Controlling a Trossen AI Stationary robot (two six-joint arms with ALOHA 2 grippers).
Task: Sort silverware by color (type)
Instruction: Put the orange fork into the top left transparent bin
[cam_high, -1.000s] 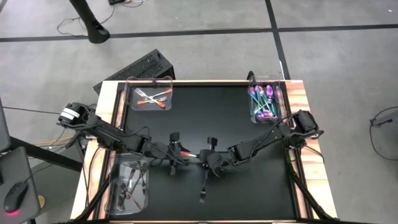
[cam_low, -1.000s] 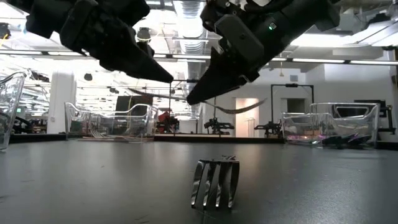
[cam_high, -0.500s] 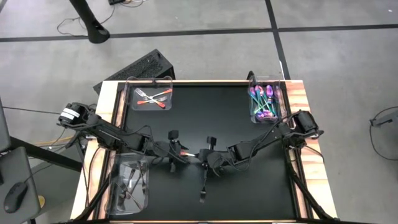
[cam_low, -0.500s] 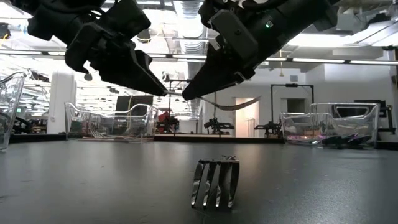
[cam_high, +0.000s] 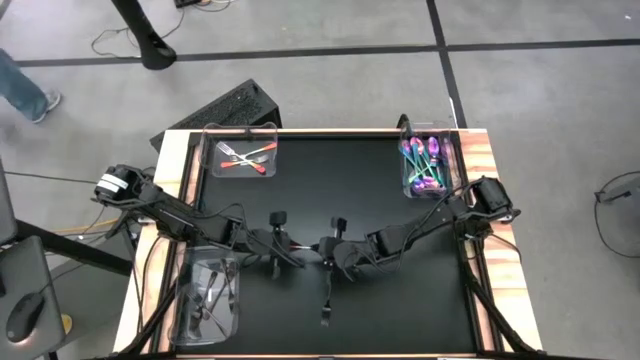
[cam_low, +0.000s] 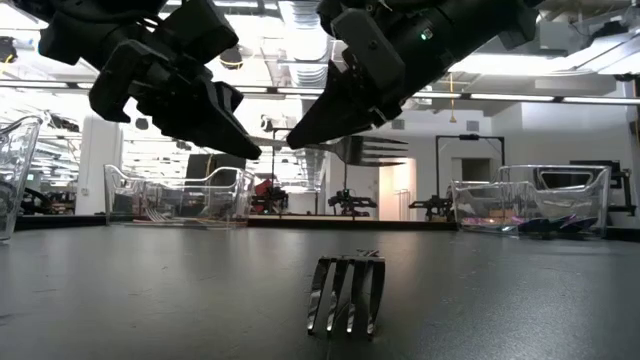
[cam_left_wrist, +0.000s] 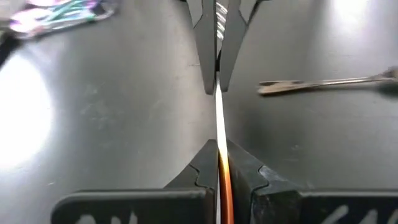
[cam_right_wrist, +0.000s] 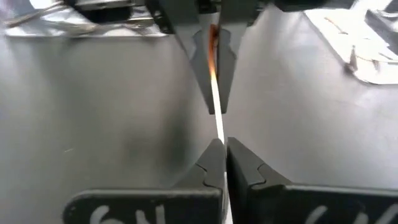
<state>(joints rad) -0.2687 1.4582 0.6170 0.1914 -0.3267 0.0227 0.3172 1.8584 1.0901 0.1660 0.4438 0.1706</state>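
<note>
A silver fork with an orange-pink handle hangs above the middle of the black table, held at both ends. My left gripper is shut on its handle, and my right gripper is shut on its silver shaft. They face each other tip to tip. The tines stick out behind the right fingers. A second fork lies flat on the table nearer the front edge, tines toward the low camera. My left gripper pinches the fork's orange-pink handle between its two fingers. It comes from the table's left, slanting down, with the fingers along the fork. The fork is clear of the table. My right gripper pinches the bare silver shaft between its two fingers, short of the tines. It comes from the table's right, slanting down, along the fork. The handle end reaches on into the left fingers.
A clear bin at the far left holds orange-handled pieces. A clear bin at the far right holds iridescent purple-teal ones. A third bin at the near left holds dark ones. A black box lies beyond the table's far edge.
My left gripper has shut on the fork's handle; a second ago its fingers stood wide apart around it. The fork's tine end has risen and turned, so its flat side now faces the low camera. Both arms have stayed in place.
</note>
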